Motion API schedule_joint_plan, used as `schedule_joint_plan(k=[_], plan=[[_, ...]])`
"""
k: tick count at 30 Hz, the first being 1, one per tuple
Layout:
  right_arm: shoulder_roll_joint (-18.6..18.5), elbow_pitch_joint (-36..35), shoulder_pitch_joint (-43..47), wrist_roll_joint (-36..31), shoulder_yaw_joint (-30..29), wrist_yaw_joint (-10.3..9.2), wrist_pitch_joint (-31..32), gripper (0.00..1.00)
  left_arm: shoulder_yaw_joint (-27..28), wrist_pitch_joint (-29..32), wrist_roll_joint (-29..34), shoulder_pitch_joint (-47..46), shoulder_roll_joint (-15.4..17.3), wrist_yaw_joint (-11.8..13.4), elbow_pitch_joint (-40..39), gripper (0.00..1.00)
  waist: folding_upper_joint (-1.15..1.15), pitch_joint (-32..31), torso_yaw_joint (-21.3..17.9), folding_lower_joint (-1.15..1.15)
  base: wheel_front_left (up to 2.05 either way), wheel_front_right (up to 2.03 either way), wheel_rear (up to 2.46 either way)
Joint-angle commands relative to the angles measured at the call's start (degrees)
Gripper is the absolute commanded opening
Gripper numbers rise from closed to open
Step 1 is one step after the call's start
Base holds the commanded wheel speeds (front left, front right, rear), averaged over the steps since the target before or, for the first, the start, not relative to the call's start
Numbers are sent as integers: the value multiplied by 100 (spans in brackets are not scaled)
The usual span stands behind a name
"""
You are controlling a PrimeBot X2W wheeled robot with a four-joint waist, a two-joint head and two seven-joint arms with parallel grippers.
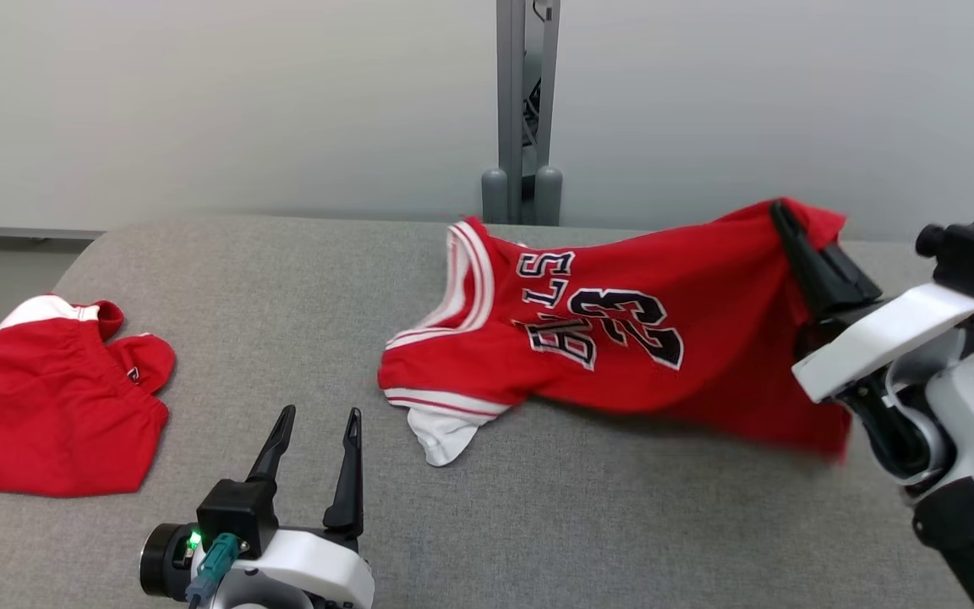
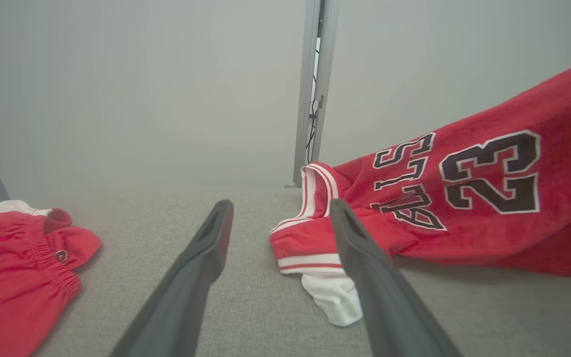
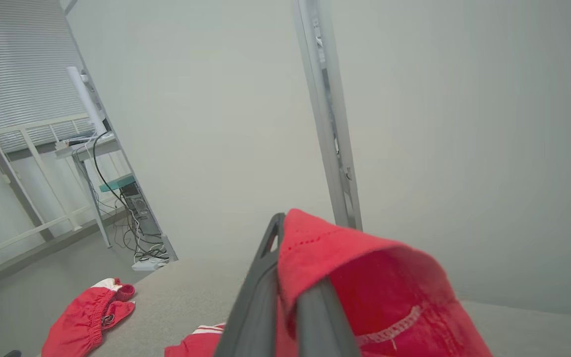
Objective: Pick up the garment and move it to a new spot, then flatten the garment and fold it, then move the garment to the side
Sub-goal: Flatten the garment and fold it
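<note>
You have the jersey (image 1: 622,338) half-lifted off the counter (image 1: 284,288), right gripper (image 1: 781,211) fingers clamping it; left gripper (image 1: 320,416) fingers wide; flattening, folding remain.

place: robot test lab | cues: bare grey wall (image 3: 464,124) behind metal post (image 3: 329,124); padded tabletop (image 1: 284,338) before post; computer tower (image 3: 139,212), tangled cables (image 3: 129,240), window blinds (image 3: 18,59) left of post
</note>
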Motion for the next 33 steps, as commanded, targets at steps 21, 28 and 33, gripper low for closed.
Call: schedule_joint_plan(k=[21, 28, 33], plan=[[-564, 2273, -1221, -1528, -1841, 1, 1157, 0, -277, -7, -19, -579, 22, -50, -36, 100, 0, 1047, 644, 0, 0, 0, 0], [-449, 3682, -1774, -1776, -1888, 1, 997, 100, -309, -7, 13, -770, 23, -79, -27, 100, 0, 1295, 687, 0, 0, 0, 0], [-444, 4488, -2083, -1889, -1938, 1, 876, 100, -338, -7, 41, -859, 23, -77, 13, 100, 0, 1363, 645, 0, 0, 0, 0]])
